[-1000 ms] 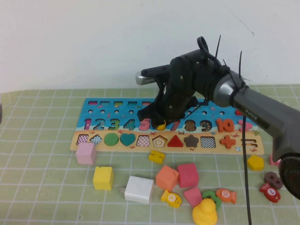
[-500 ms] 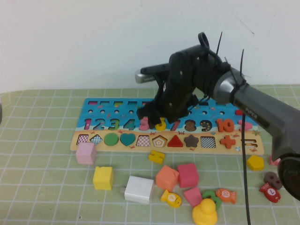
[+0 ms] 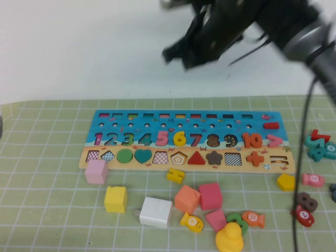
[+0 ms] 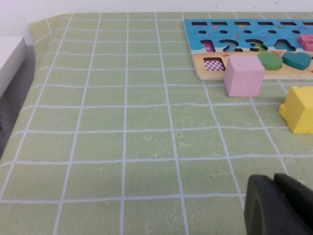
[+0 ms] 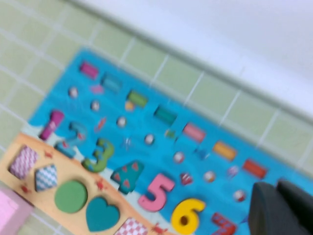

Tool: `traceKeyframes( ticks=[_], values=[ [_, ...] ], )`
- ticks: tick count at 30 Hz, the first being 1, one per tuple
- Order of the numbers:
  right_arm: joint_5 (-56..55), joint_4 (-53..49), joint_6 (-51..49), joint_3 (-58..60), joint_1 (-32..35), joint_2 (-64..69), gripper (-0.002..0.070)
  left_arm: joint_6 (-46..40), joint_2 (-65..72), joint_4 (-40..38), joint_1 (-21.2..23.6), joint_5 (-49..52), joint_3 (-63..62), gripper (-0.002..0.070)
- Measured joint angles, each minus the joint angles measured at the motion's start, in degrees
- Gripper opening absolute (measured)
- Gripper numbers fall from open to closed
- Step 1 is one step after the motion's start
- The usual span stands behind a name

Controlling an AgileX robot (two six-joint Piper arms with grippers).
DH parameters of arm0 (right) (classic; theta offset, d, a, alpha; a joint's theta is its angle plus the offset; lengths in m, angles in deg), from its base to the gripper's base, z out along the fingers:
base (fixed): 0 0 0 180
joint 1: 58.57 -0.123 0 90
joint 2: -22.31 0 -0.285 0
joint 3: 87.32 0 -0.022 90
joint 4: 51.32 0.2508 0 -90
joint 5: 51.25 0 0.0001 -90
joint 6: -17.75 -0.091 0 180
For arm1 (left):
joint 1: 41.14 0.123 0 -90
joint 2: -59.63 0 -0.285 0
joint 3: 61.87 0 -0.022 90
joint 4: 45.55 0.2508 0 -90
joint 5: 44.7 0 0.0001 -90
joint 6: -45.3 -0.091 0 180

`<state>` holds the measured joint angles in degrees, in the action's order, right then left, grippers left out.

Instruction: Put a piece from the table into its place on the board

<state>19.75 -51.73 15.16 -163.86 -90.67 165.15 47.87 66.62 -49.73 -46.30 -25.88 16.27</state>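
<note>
The blue and tan number board (image 3: 273,136) lies across the middle of the table. A yellow 6 (image 3: 179,138) sits in its slot between the pink 5 and the red 7; it also shows in the right wrist view (image 5: 185,214). My right gripper (image 3: 176,55) is high above the board's back edge, shut and empty; its fingers (image 5: 274,210) show close together in the right wrist view. My left gripper (image 4: 279,205) is shut and empty, low over bare tablecloth at the left, short of a pink cube (image 4: 243,75). It is out of the high view.
Loose pieces lie in front of the board: pink cube (image 3: 96,171), yellow cube (image 3: 115,199), white block (image 3: 155,211), orange cube (image 3: 187,198), red cube (image 3: 210,196), small yellow piece (image 3: 175,174), yellow duck (image 3: 229,237). More pieces, among them teal numbers (image 3: 316,146), lie at the right edge.
My right gripper has let go of the yellow 6, which now sits in its slot, and the arm has risen well above the board.
</note>
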Motion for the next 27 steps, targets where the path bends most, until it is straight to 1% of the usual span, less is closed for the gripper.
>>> traceKeyframes(
  ticks=[3,7,13,15,21,27],
  values=[
    [0.0,0.4,2.0,0.4,0.9,-5.2,0.0006,0.0,0.0,0.0,0.0,0.0,0.0,-0.0002],
    [0.0,0.0,4.0,4.9,2.4,-14.4,0.0,0.0,0.0,0.0,0.0,0.0,0.0,-0.0002],
    [0.0,-10.0,4.2,16.8,3.6,-28.0,-0.0001,0.0,0.0,0.0,0.0,0.0,0.0,-0.0002],
    [0.0,-10.8,3.8,19.6,3.6,-31.2,-0.0001,0.0,0.0,0.0,0.0,0.0,0.0,-0.0002],
    [0.0,-6.1,3.3,21.7,3.6,-38.2,-0.0001,0.0,0.0,0.0,0.0,0.0,0.0,-0.0002],
    [0.0,-2.4,3.2,21.7,3.6,-39.0,-0.0001,0.0,0.0,0.0,0.0,0.0,0.0,-0.0002]
  ],
)
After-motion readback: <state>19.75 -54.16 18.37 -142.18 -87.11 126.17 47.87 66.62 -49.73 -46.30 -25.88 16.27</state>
